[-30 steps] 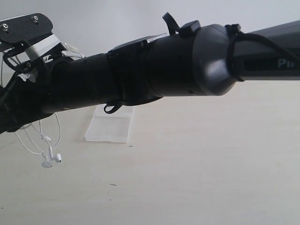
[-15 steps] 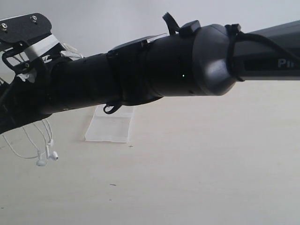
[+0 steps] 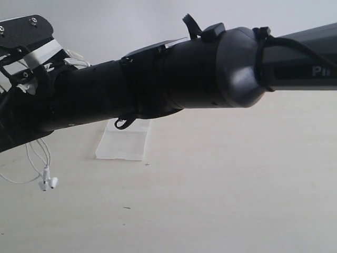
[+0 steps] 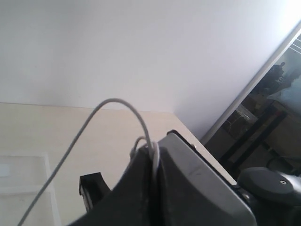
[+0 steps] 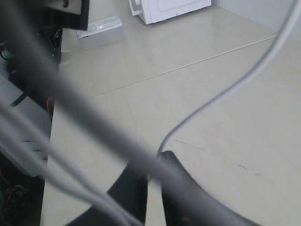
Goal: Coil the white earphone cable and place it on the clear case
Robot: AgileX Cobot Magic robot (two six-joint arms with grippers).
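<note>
The white earphone cable (image 4: 151, 141) is pinched between the shut jaws of my left gripper (image 4: 153, 154), and a loop arcs out from it over the table. My right gripper (image 5: 158, 162) has its jaws drawn in to a thin slit, with a strand of the cable (image 5: 221, 94) running in between the tips; blurred strands cross close to that camera. In the exterior view the two earbuds (image 3: 47, 183) dangle at the far left below the arms. The clear case (image 3: 124, 139) lies flat on the table behind the right arm (image 3: 210, 74), apart from the cable. Its white patch (image 4: 3, 169) shows in the left wrist view.
The right arm spans the exterior view and hides most of both grippers. A white appliance (image 5: 169, 7) and a small clear box (image 5: 101, 32) stand at the table's far side. The table edge (image 4: 207, 146) lies close to the left gripper, with dark furniture beyond.
The dangling earbuds have swung left and the hanging loops have drawn shorter. The gripper parts at the top left have tilted slightly.
</note>
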